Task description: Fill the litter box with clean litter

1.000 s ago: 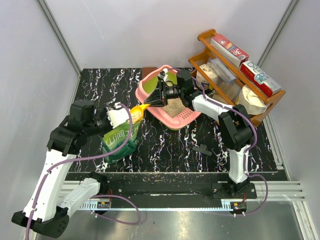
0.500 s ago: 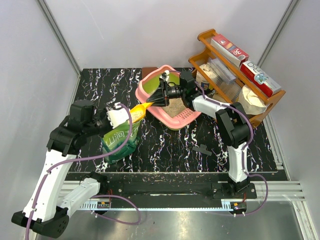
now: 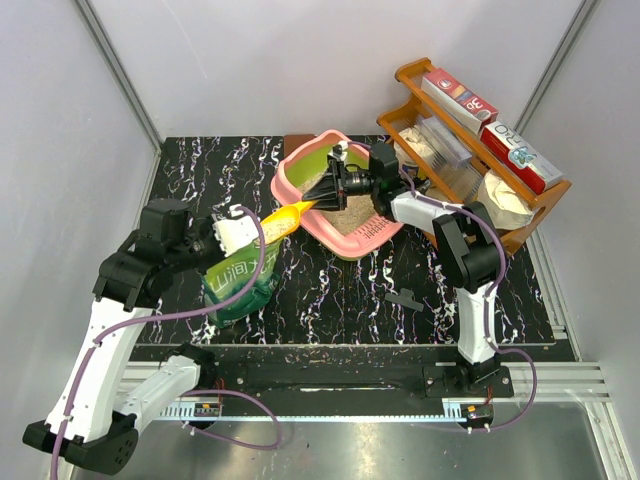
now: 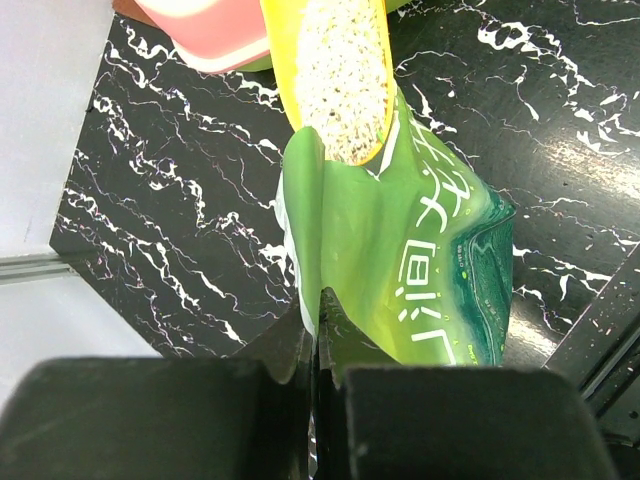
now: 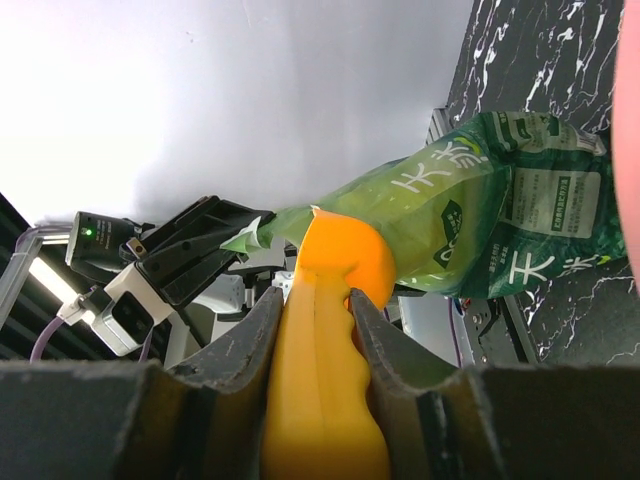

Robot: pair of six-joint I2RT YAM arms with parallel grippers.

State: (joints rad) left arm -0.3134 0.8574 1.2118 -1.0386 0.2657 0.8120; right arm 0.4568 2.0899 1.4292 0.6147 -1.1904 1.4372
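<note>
The pink litter box with green inner walls stands at the back middle, with some beige clean litter in it. Its pink corner also shows in the left wrist view. My right gripper is shut on the handle of the yellow-orange scoop, seen close in the right wrist view with the gripper around it. The scoop's bowl is heaped with litter and lies at the green bag's mouth. My left gripper is shut on the top edge of the green bag, as its wrist view shows.
A brown wooden rack with boxes and packets stands at the back right, close to the litter box. A small black part lies on the marbled table in front of the right arm. The green bag fills the left middle.
The right gripper has drawn the scoop a little to the right, toward the litter box, with its bowl still at the bag's mouth. The left gripper and bag have stayed put.
</note>
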